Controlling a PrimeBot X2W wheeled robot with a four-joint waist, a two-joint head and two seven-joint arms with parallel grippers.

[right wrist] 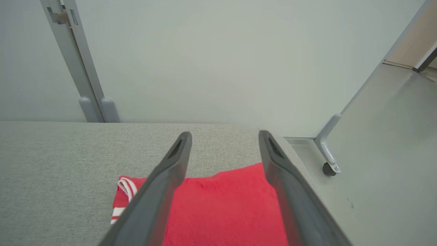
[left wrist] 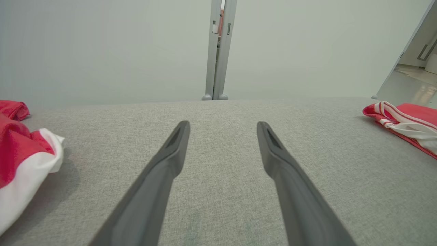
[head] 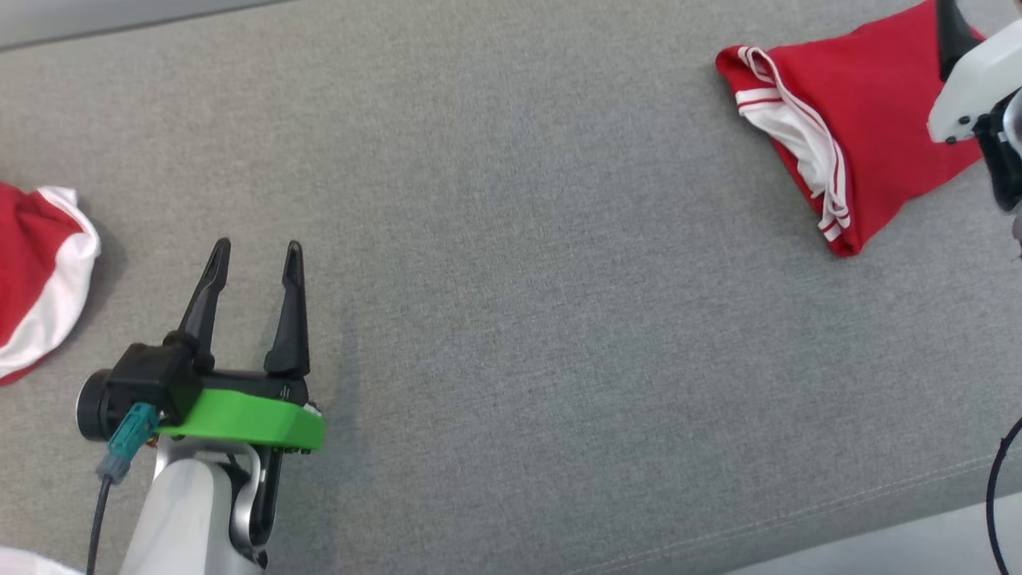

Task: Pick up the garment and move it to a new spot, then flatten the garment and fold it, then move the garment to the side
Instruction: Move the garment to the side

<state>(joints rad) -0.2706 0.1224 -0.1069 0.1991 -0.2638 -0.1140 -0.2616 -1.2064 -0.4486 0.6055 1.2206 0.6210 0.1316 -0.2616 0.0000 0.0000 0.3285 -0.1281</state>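
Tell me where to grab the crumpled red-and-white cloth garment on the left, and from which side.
On the crumpled red-and-white garment, likely pinch the bulging white edge, coming from its right with the open left gripper: that rounded fold faces the gripper.

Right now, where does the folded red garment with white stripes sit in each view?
Head view: folded red garment at upper right.
Left wrist view: folded red garment at the right edge.
Right wrist view: folded red garment at bottom centre, framed by the open right gripper.
Shared landmark: the grey fabric surface under it.

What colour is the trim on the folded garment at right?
White trim with red stripes on a red garment; clearest in head view.
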